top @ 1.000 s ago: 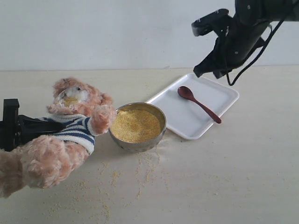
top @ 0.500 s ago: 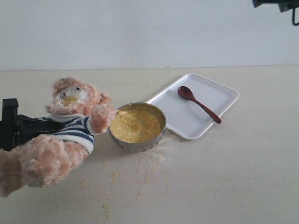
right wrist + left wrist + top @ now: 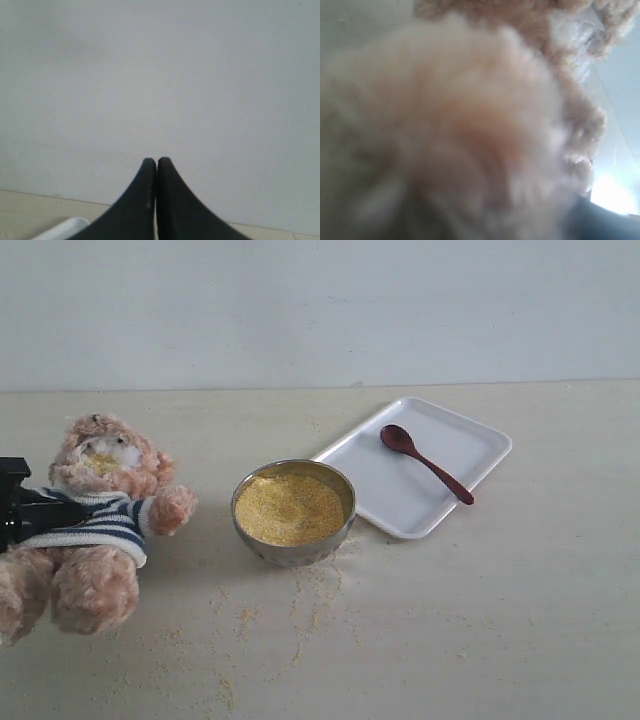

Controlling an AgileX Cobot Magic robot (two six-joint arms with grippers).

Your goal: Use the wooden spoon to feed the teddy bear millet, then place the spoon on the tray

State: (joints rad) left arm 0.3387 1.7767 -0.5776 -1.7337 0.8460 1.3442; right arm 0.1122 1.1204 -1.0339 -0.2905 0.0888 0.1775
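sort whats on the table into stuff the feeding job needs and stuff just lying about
For the job: teddy bear, millet in the steel bowl, wooden spoon, tray.
Just lying about: spilled grains on the table.

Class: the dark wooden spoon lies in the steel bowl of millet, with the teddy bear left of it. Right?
No. The exterior view shows the dark reddish-brown wooden spoon on the flat white rectangular tray, not in the round steel bowl; the fluffy light-brown teddy bear is left of it.
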